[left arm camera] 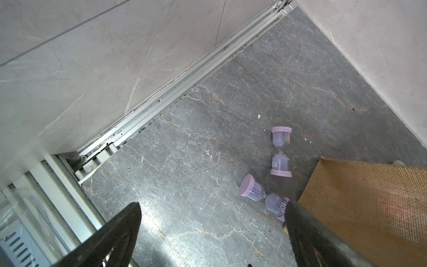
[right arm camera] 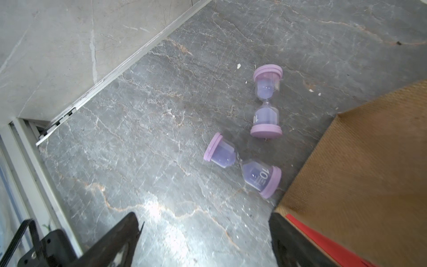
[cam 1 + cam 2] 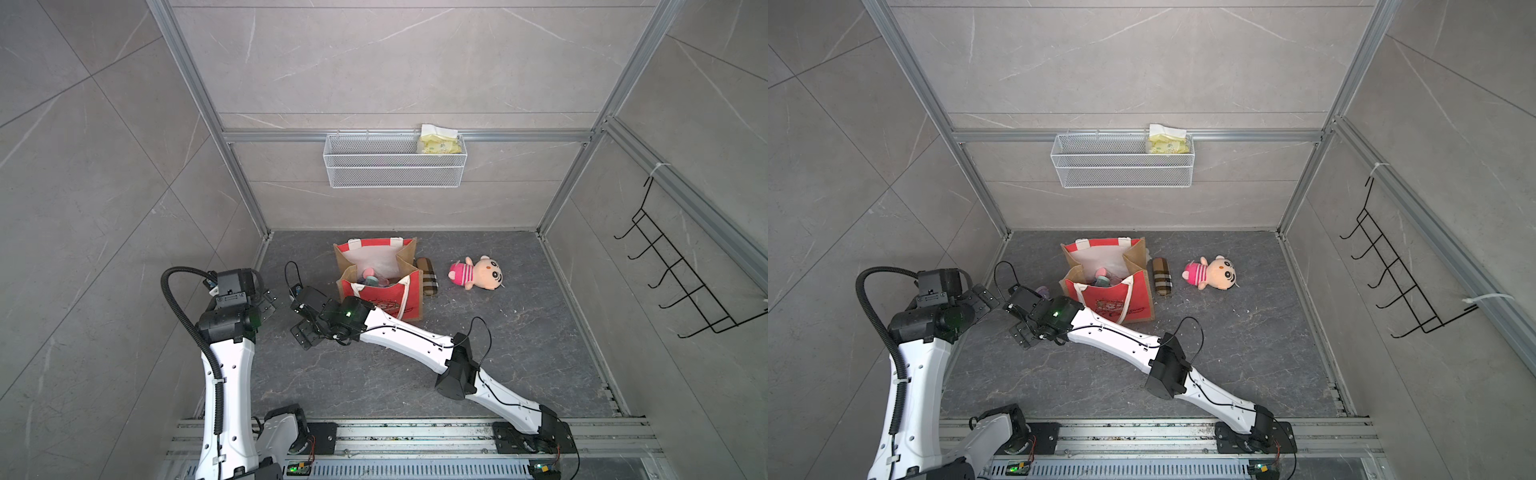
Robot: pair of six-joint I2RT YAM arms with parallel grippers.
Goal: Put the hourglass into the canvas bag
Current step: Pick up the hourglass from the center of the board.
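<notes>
Fingers (image 2: pixel 120 233) of my right gripper (image 2: pixel 204 219) stand apart, empty — I should straddle the nearer purple hourglass (image 2: pixel 246 168) at its waist, clear of the canvas bag (image 2: pixel 369 161).

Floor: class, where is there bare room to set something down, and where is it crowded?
Free: the wide floor between the plush doll, the right wall and the front rail. Crowded: left of the canvas bag, where two hourglasses lie close to the left gripper and right gripper; a plaid cylinder lies at its other side.
</notes>
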